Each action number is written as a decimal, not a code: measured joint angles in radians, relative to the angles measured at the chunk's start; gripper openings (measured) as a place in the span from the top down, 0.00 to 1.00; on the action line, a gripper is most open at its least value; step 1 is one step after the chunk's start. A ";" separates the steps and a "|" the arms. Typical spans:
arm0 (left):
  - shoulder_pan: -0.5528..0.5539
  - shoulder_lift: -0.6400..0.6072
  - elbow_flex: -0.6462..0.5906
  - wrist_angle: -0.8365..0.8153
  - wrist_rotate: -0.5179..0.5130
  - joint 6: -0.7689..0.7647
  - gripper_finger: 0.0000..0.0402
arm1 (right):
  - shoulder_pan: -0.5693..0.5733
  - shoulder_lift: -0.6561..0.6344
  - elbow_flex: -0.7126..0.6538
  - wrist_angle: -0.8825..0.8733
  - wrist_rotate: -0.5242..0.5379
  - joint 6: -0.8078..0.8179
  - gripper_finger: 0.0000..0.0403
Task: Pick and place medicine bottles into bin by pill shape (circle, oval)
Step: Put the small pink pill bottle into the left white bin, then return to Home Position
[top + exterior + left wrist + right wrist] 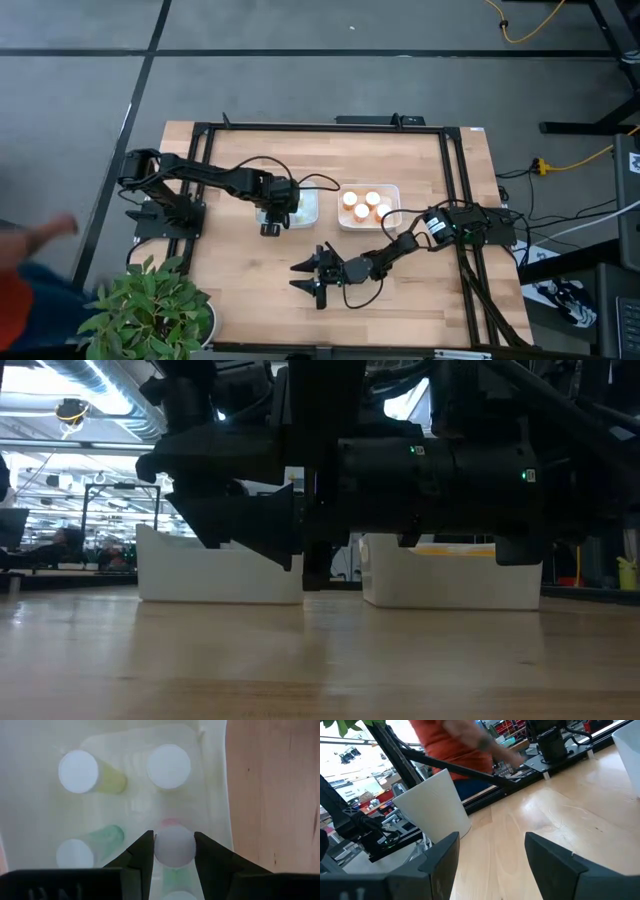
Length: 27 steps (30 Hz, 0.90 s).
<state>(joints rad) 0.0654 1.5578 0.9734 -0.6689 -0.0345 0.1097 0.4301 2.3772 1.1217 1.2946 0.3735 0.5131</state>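
There's a leafy potted plant [148, 308] sitting at the table's near left corner, in a white pot [434, 806]. A person in an orange top [451, 742] is standing just past that corner, and yellow cables [528, 28] run across the floor off to the far right.

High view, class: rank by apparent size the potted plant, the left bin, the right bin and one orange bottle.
1. Potted plant.
2. Right bin and left bin: unsure, since the left gripper covers much of the left one.
3. Orange bottle, smallest.
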 joint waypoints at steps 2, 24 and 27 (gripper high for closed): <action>0.000 0.000 0.000 0.000 0.000 0.000 0.71 | 0.000 0.000 0.000 0.000 0.000 0.001 0.44; -0.003 0.001 0.094 -0.073 -0.039 0.004 0.53 | 0.000 0.000 0.000 0.000 0.000 0.002 0.44; -0.014 0.001 0.148 -0.130 -0.039 -0.013 0.53 | 0.000 0.000 0.000 0.000 0.000 0.001 0.44</action>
<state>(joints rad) 0.0518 1.5585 1.1215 -0.7987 -0.0731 0.0965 0.4301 2.3772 1.1213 1.2949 0.3737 0.5144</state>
